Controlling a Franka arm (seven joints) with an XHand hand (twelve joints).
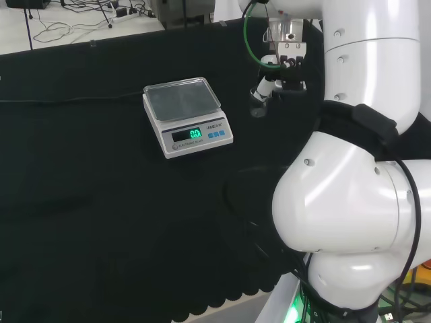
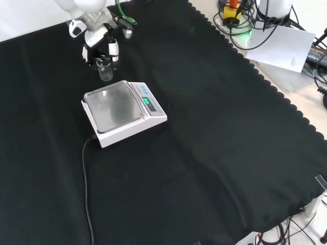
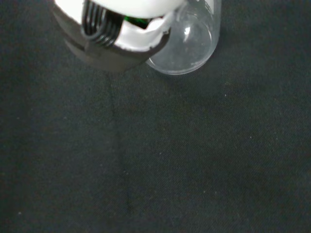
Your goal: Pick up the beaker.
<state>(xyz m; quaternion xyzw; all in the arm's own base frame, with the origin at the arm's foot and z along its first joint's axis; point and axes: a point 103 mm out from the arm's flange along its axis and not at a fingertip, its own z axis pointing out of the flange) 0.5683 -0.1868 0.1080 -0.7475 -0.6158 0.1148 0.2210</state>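
White arm link [image 1: 350, 202] foreground; scale [image 1: 187, 116] beside hand [image 1: 283, 64] gripping beaker [image 1: 258, 105].

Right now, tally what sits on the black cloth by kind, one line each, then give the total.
Clear beaker: 1, at the hand
Weighing scale: 1, with its cable trailing over the cloth
Total: 2

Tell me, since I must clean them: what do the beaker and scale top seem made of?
Beaker: clear glass or plastic; the black cloth shows through it, and highlights glint on its wall. Scale top: probably brushed metal, grey with a dull sheen, on a white plastic-looking body.
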